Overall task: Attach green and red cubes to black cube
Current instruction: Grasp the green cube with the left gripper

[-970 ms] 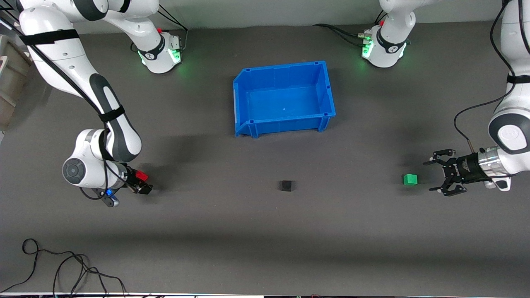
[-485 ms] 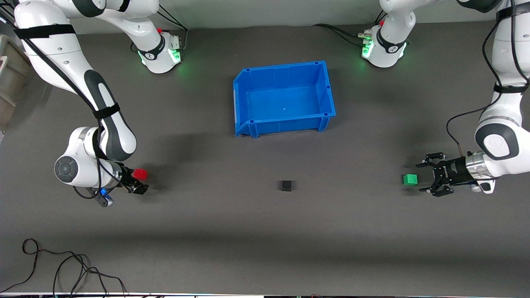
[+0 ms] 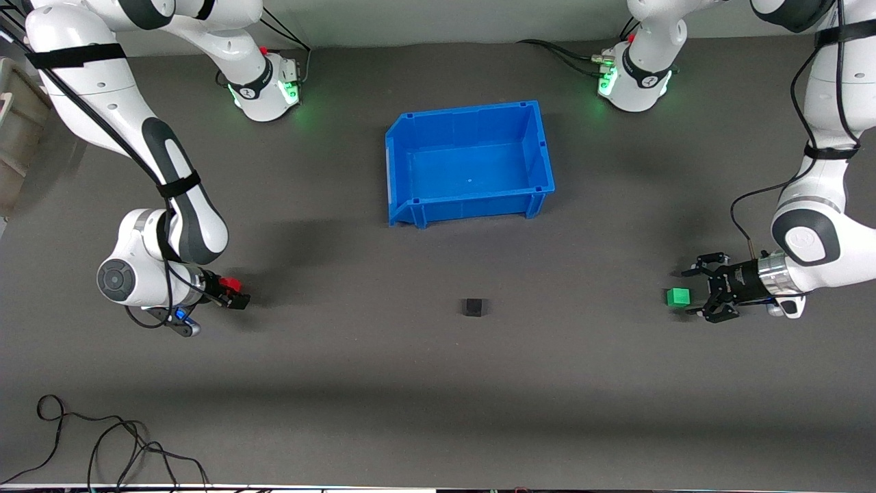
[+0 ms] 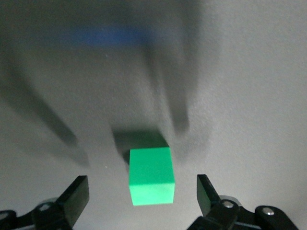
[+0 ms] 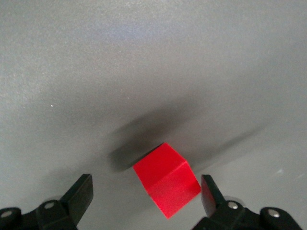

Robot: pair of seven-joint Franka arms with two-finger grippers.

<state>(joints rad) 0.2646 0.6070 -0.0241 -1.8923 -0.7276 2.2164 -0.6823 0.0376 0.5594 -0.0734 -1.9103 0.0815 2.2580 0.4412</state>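
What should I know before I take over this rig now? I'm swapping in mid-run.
Left gripper: jaws open, low at the green cube toward the left arm's end of the table; the cube sits between them in the left wrist view, not gripped.
Right gripper: jaws open around the red cube at the right arm's end, not closed on it.
Black cube lies alone mid-table, nearer the front camera than the blue bin.
Done: nothing attached. Left: grasp both cubes, join them to the black cube.

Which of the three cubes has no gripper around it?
The black cube, alone mid-table; the red cube and the green cube each sit between open fingers.
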